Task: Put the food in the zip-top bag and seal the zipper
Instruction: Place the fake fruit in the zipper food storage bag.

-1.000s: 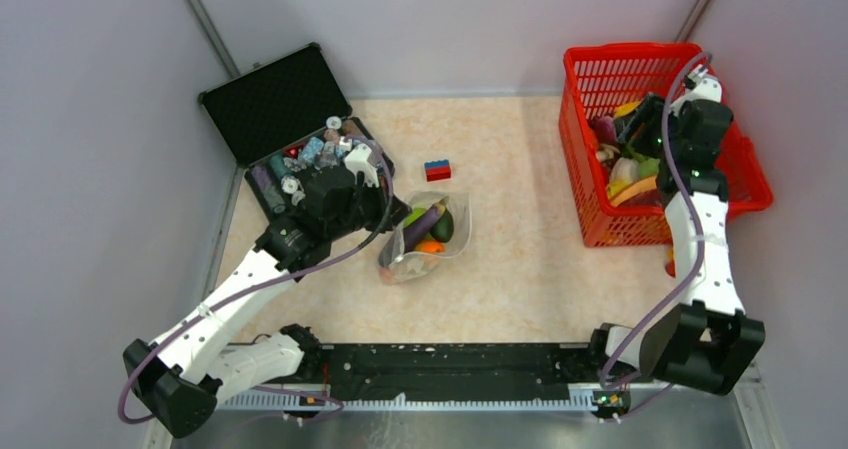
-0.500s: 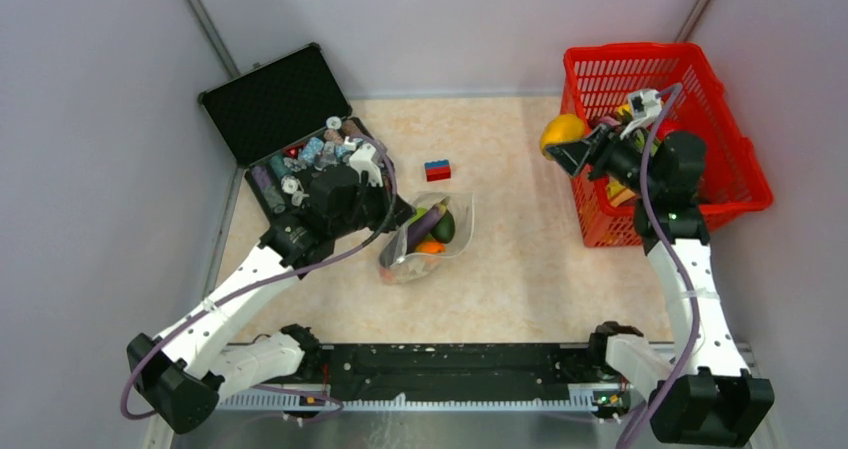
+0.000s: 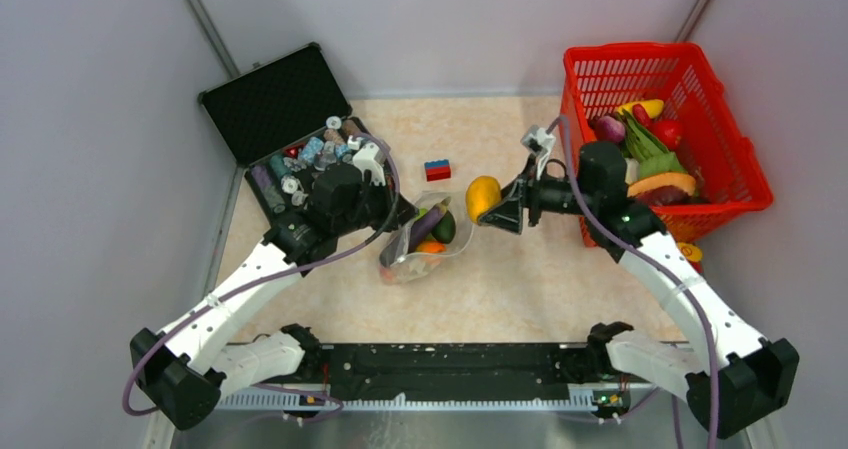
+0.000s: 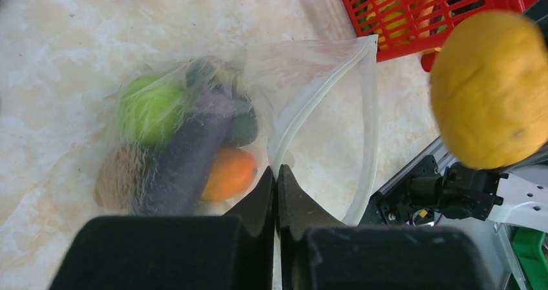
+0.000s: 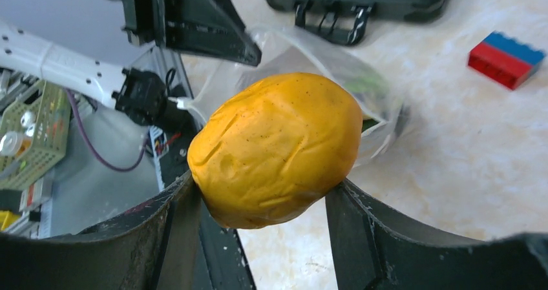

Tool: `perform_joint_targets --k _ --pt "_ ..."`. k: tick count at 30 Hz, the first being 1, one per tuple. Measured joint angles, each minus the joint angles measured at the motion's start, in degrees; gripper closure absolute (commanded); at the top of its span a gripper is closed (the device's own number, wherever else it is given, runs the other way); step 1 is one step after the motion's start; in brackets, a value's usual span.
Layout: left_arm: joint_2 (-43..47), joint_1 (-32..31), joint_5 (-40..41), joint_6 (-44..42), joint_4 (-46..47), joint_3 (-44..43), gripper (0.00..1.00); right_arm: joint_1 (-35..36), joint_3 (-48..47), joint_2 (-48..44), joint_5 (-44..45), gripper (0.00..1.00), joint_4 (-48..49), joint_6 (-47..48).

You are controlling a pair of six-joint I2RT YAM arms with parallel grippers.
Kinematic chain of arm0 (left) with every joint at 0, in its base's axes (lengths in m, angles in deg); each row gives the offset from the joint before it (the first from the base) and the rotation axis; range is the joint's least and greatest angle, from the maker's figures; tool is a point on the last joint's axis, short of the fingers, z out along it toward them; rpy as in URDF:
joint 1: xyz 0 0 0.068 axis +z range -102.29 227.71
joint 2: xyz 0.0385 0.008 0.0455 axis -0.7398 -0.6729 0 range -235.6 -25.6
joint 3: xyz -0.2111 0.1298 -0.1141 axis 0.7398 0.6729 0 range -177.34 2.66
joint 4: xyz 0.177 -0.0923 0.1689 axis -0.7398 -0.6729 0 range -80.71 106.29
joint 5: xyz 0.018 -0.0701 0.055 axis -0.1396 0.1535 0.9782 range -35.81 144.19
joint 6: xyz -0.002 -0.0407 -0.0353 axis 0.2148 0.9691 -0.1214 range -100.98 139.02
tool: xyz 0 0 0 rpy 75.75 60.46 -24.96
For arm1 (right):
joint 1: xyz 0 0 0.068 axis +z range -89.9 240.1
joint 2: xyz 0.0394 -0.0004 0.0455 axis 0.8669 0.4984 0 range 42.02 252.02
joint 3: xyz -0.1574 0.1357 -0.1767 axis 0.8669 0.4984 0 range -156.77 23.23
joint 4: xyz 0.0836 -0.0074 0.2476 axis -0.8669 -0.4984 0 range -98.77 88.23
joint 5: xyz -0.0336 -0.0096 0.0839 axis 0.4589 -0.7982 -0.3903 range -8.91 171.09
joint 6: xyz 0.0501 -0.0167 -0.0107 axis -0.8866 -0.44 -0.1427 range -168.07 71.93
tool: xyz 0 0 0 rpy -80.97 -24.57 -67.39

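surface (image 3: 520, 269): pale marbled top, everything's sitting on it
red mesh basket (image 3: 630, 49): far right corner, with a pile of toy food in it
black case (image 3: 275, 99): far left, lid propped open, small bottles and discs packed inside
zip-top bag (image 3: 400, 264): middle of the surface, a bit left of center, lying down with its mouth gaping toward the right
zipper (image 4: 370, 122): whitish strip around the mouth, the two sides spread apart, so not sealed
left end effector (image 4: 276, 174): fingers pinched tight together on the near lip of the bag's mouth
right end effector (image 5: 258, 193): fingers spread wide around a yellow-orange toy fruit (image 5: 278, 148), gripping it on both sides; it's up off the surface, just right of the bag's mouth and not inside
in the bag: purple eggplant (image 4: 187, 154) down the middle, green round fruit (image 4: 150, 109) beside it, orange piece (image 4: 229, 174) and dark green piece (image 4: 242, 128) nearer the mouth
toy brick (image 3: 437, 170): red and blue, just beyond the bag on the far side
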Motion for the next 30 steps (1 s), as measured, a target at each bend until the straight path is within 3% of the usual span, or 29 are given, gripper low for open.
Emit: perform_joint_targets --k 5,16,23,30 --pt "0.0 0.0 0.07 0.0 -0.02 0.0 1.0 4.52 -0.02 2.95 2.05 0.68 -5.95 4.02" --pt "0.0 0.0 0.07 0.02 -0.02 0.0 1.0 14.78 -4.11 11.15 11.47 0.68 -8.02 5.68" --pt "0.0 0.0 0.09 0.0 -0.07 0.0 1.0 18.62 -11.04 16.04 17.44 0.64 -11.72 8.63" --pt "0.0 0.0 0.11 -0.02 -0.04 0.0 1.0 19.61 -11.89 15.52 20.22 0.63 -12.02 9.4"
